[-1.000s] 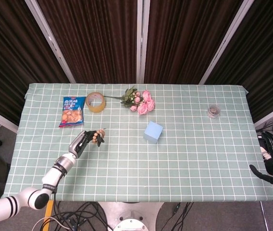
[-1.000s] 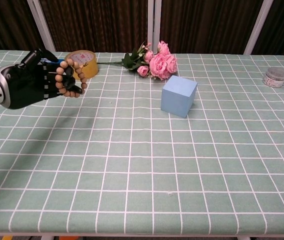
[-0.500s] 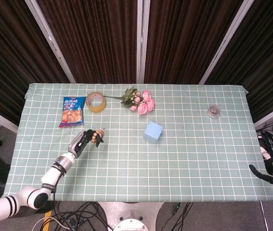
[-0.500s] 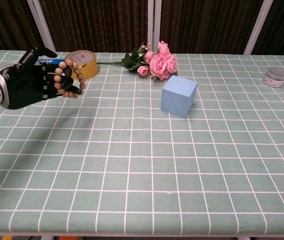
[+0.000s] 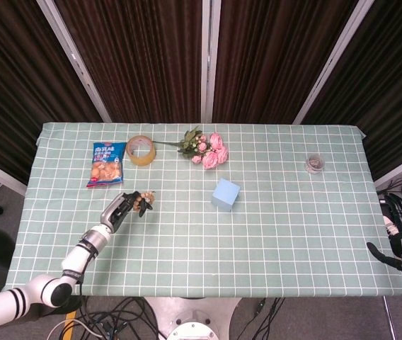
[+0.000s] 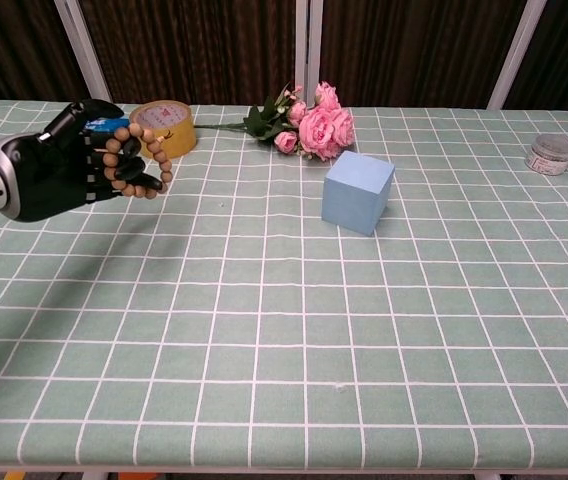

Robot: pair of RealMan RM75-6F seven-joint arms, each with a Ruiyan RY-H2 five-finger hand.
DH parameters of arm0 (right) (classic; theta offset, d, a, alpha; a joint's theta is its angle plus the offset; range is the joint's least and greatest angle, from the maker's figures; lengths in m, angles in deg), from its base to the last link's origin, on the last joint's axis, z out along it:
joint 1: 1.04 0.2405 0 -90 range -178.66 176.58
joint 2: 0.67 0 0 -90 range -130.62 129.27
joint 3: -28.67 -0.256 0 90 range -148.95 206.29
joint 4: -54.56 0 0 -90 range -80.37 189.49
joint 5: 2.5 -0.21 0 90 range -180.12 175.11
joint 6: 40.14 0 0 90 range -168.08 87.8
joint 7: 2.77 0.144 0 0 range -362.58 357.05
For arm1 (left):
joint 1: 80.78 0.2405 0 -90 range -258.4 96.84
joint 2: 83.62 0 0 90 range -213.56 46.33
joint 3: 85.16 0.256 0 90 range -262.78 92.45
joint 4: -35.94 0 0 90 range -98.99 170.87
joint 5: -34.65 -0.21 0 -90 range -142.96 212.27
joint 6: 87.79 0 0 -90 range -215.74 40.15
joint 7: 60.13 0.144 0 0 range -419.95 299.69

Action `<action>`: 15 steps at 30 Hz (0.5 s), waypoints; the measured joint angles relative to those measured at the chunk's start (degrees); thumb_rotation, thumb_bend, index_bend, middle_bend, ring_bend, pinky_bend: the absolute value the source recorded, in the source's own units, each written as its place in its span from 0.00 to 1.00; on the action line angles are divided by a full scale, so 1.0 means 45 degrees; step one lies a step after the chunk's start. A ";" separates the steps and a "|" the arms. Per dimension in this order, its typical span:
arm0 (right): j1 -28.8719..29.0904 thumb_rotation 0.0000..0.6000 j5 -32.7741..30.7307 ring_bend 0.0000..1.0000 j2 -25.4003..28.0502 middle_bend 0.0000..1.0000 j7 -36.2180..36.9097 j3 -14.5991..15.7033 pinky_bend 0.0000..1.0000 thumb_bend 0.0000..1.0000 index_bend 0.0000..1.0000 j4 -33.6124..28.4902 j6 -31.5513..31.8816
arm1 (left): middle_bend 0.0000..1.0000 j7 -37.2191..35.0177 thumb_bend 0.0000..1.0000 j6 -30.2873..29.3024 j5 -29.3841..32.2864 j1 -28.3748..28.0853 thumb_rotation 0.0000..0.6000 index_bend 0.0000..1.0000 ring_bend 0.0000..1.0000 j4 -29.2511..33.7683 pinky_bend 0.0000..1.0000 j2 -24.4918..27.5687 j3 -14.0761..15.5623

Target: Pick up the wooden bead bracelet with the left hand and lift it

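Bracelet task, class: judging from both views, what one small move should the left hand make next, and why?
Probably keep the grip and raise a little higher. The left hand already holds the bracelet, its beads looped over curled fingers and clear of the table in the chest view. The tape roll lies just behind, so a straight-up lift seems safest.

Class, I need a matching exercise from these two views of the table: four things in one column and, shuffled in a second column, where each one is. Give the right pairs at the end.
Things
1. wooden bead bracelet
2. tape roll
3. blue cube
4. small round tin

Places
A. near the table's far right side, alone
B. between the snack bag and the pink flowers
C. held by the left hand
D. in front of the flowers, mid-table

Pairs: 1-C, 2-B, 3-D, 4-A
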 measured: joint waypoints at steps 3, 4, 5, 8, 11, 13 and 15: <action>0.0000 1.00 -0.0008 0.00 0.0004 0.08 -0.0011 -0.0001 0.00 0.10 0.00 -0.0019 -0.0005 | 0.75 -0.0009 0.47 0.0058 0.0015 -0.0003 0.51 0.68 0.42 -0.0011 0.01 -0.0016 -0.0020; 0.0000 1.00 -0.0015 0.00 0.0001 0.08 -0.0012 -0.0005 0.00 0.10 0.00 -0.0018 -0.0003 | 0.75 -0.0007 0.48 0.0062 0.0012 -0.0001 0.51 0.68 0.42 -0.0016 0.01 -0.0017 -0.0025; 0.0003 1.00 -0.0027 0.00 -0.0002 0.08 -0.0008 -0.0011 0.00 0.10 0.00 -0.0016 -0.0010 | 0.75 0.0002 0.48 0.0059 0.0002 0.0003 0.51 0.68 0.42 -0.0022 0.01 -0.0020 -0.0026; 0.0015 1.00 -0.0030 0.00 -0.0011 0.08 -0.0011 -0.0012 0.00 0.10 0.00 -0.0006 -0.0034 | 0.75 0.0051 0.48 0.0066 0.0011 0.0010 0.52 0.68 0.42 -0.0037 0.01 -0.0027 -0.0031; 0.0032 1.00 -0.0030 0.00 -0.0023 0.08 0.0001 -0.0015 0.00 0.10 0.00 0.0013 -0.0057 | 0.75 0.0092 0.49 0.0084 0.0052 0.0019 0.53 0.68 0.42 -0.0046 0.01 -0.0035 -0.0043; 0.0051 1.00 -0.0028 0.00 -0.0030 0.08 0.0007 -0.0020 0.00 0.10 0.00 0.0022 -0.0080 | 0.75 0.0098 0.49 0.0104 0.0082 0.0030 0.54 0.68 0.42 -0.0043 0.01 -0.0032 -0.0058; 0.0068 1.00 -0.0036 0.00 -0.0039 0.08 0.0012 -0.0033 0.00 0.10 0.00 0.0030 -0.0095 | 0.75 0.0127 0.50 0.0101 0.0079 0.0051 0.54 0.68 0.42 -0.0033 0.01 -0.0020 -0.0062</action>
